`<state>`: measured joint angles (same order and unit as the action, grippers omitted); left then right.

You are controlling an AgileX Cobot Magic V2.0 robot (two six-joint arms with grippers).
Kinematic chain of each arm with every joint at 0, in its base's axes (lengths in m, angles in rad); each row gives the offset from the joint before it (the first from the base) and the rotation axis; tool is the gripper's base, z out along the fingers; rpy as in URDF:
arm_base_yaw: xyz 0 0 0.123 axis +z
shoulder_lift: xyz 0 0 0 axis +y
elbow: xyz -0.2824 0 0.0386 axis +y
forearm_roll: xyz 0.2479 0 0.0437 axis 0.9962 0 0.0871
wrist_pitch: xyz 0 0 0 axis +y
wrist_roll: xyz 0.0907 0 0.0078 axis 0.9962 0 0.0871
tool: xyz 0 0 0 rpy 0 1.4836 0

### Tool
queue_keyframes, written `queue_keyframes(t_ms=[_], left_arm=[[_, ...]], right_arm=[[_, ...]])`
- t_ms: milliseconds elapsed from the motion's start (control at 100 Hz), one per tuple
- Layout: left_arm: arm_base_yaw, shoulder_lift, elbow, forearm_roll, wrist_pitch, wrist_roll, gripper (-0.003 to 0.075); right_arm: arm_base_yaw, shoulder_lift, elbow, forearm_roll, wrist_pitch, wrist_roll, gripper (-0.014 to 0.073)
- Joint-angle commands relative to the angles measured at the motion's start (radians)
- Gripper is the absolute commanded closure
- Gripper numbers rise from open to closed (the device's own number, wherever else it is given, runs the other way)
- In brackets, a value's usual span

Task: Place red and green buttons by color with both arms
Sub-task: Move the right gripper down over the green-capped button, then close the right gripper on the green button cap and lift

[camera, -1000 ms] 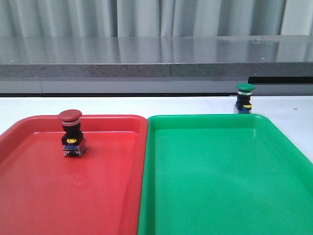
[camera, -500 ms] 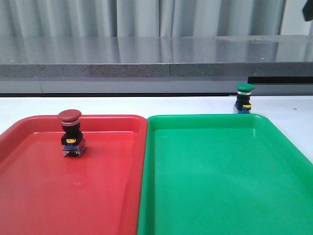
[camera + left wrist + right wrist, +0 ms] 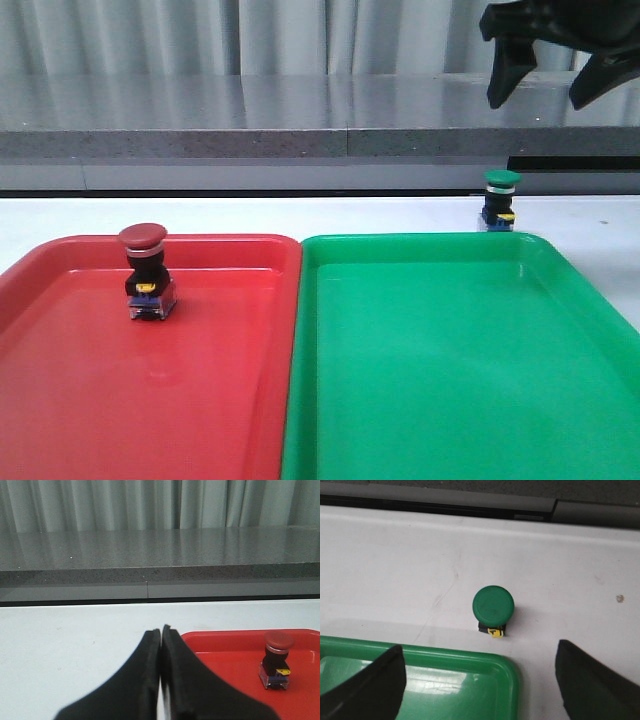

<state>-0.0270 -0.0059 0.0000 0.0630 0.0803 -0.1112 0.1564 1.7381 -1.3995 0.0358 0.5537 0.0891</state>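
The red button (image 3: pixel 146 270) stands upright inside the red tray (image 3: pixel 80 400), near its far left; it also shows in the left wrist view (image 3: pixel 275 660). The green button (image 3: pixel 499 200) stands on the white table just behind the green tray (image 3: pixel 450 380); in the right wrist view it (image 3: pixel 492 607) sits beyond the tray's far rim (image 3: pixel 445 657). My right gripper (image 3: pixel 541 75) hangs open high above the green button, nothing between its fingers. My left gripper (image 3: pixel 161 630) is shut and empty, over the table left of the red tray (image 3: pixel 225 645).
A grey stone ledge (image 3: pixel 300 130) runs along the back of the table, with curtains behind it. The two trays lie side by side, touching. White tabletop (image 3: pixel 580 230) shows to the right of the green button.
My right gripper has come into the front view from the upper right and now hangs above the green button. The buttons and trays have not moved.
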Motion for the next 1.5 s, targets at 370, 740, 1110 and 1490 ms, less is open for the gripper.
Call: queue_keyframes(t_ms=[370, 740, 1110, 1490], left_arm=[[0.001, -0.031, 0.026, -0.001, -0.08, -0.002, 0.0739], [0.001, -0.031, 0.026, -0.001, -0.08, -0.002, 0.0739], [0.001, -0.031, 0.026, -0.001, -0.08, -0.002, 0.0739], [0.001, -0.031, 0.026, -0.001, -0.08, -0.002, 0.0739]], right_arm=[[-0.004, 0.162, -0.159, -0.003, -0.084, 0.0, -0.0008], [-0.027, 0.243, -0.2, -0.003, -0.106, 0.001, -0.0008], [-0.035, 0.27, -0.201, -0.002, -0.156, 0.001, -0.0006], [-0.035, 0.279, -0.201, 0.0, -0.151, 0.001, 0.0202]])
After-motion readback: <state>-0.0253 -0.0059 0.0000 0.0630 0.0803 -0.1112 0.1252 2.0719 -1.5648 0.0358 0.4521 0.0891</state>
